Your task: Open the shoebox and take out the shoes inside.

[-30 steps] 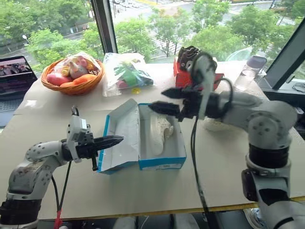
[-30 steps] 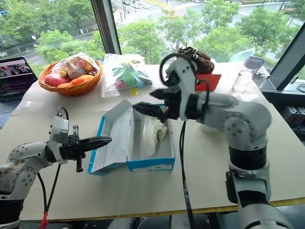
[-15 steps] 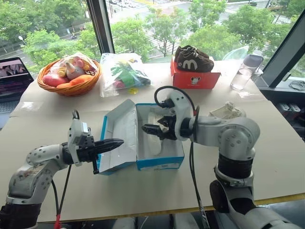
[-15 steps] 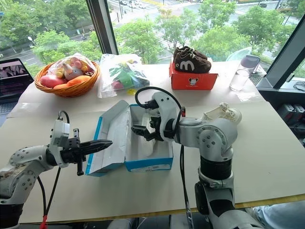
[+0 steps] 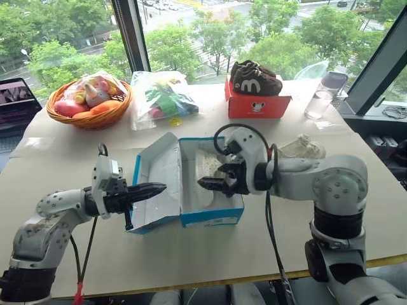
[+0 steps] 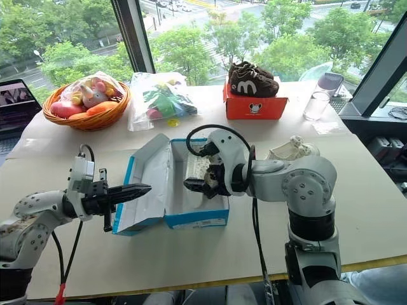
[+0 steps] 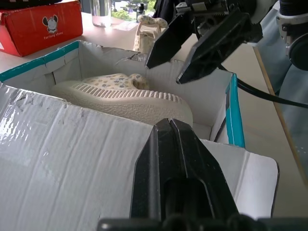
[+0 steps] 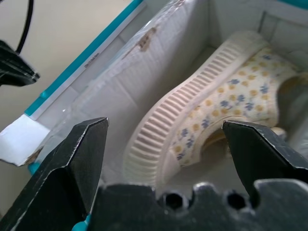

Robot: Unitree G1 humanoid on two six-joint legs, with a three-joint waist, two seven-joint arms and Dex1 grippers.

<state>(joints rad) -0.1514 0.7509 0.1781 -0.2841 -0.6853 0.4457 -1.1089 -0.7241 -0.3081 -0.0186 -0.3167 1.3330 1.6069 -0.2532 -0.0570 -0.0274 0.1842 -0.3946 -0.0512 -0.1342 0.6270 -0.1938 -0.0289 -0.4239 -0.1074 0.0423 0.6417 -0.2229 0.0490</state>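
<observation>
The box (image 5: 213, 216) stood open from above; its raised lid (image 5: 156, 184) walled the 9 o'clock side, the closed left hand (image 5: 147, 190) pressing there. Tabletop (image 5: 191, 254) at 6 o'clock lay bare.

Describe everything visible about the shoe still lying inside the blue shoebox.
The shoe is cream with a ribbed white sole and small yellow and blue flower dots on its upper. It lies on its side in the white interior of the open shoebox, sole toward the raised lid. The right end effector hovers open just above it, fingers either side, not touching. The left end effector, shut, rests against the lid's inner face.
</observation>
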